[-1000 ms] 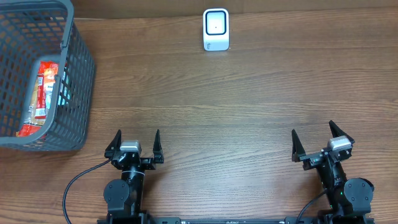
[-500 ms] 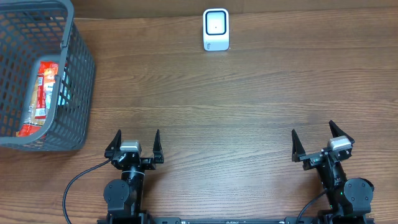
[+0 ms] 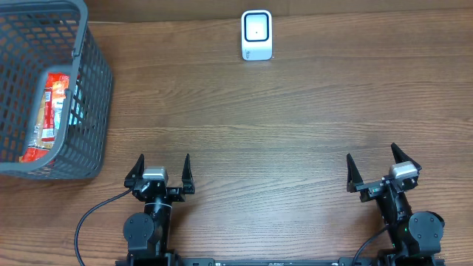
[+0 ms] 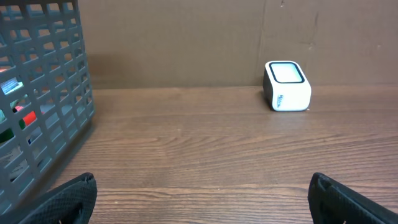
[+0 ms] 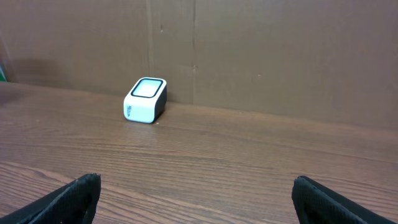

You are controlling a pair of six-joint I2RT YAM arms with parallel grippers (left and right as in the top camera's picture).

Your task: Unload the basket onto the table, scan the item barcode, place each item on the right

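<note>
Two empty hands, left hand (image 3: 163, 157) and right hand (image 3: 371, 152), spread wide; basket (image 3: 100, 96) outside right-wrist view

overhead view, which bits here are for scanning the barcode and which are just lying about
For the job:
- red packet, lying in the grey basket
- white scanner, at the far edge of the table
- left tool and right tool, both open and empty

Just there:
- black cable beside the left arm
- cardboard wall behind the table
</note>
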